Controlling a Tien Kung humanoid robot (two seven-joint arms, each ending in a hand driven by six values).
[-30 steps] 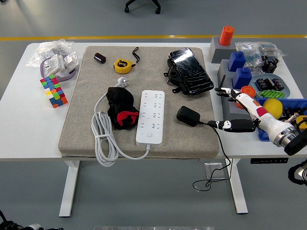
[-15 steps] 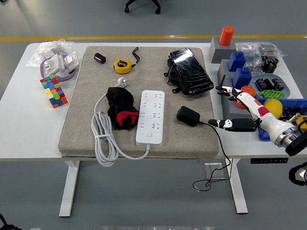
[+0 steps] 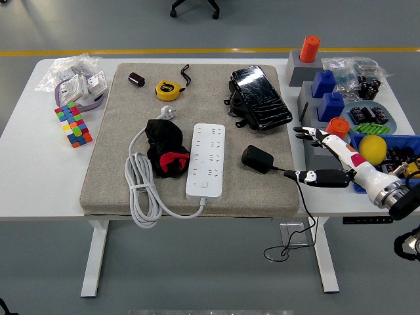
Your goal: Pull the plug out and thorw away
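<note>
A black plug adapter [image 3: 257, 159] lies on the grey mat [image 3: 118, 164], just right of the white power strip [image 3: 206, 160], not plugged in. Its thin black cable [image 3: 296, 197] runs right and hangs over the table's front edge. My right hand [image 3: 314, 155] is at the mat's right edge, fingers spread and holding nothing, thumb close to the cable near the adapter. The left arm is out of view.
A black-and-red glove [image 3: 165, 148] and a coiled white cord [image 3: 141, 187] lie left of the strip. A black pouch [image 3: 260, 97], tape measure [image 3: 167, 89] and small dark cylinder [image 3: 137, 79] are at the back. Blue bins and an orange cylinder [image 3: 309, 48] crowd the right; a colour cube [image 3: 73, 124] sits left.
My right hand has barely moved and is still close to the adapter. The adapter and strip have not moved.
</note>
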